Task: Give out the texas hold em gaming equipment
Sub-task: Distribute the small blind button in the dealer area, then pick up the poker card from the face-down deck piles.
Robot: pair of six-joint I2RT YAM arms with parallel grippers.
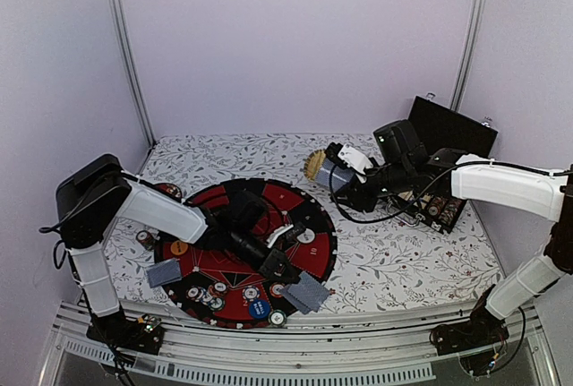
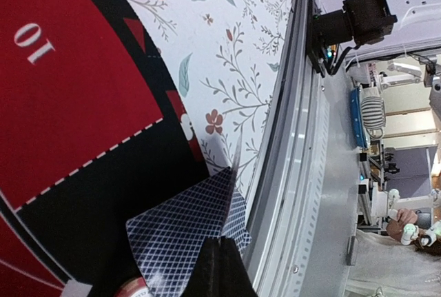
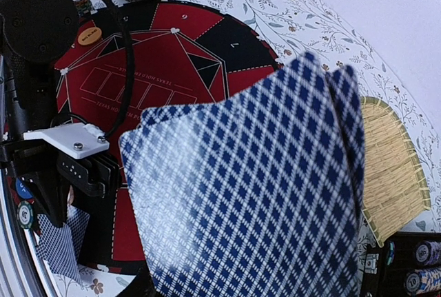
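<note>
Dealing: our right claw [image 1: 333,171] grasps the card stack [image 3: 248,187], two o'clock. Our left claw [image 2: 217,269] pinches a dealt pair [image 2: 179,231], five o'clock; we judge release next.

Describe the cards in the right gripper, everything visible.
The cards show only their backs: a dark blue diamond lattice on white, thin, flat and paper-like. There are at least two, fanned, with a second edge peeking out on the right; the exact count is unclear. The right gripper pinches them off the table, and they fill most of its wrist view. From above they hang near the straw tray, past the round mat's far right edge. Their faces are hidden.
</note>
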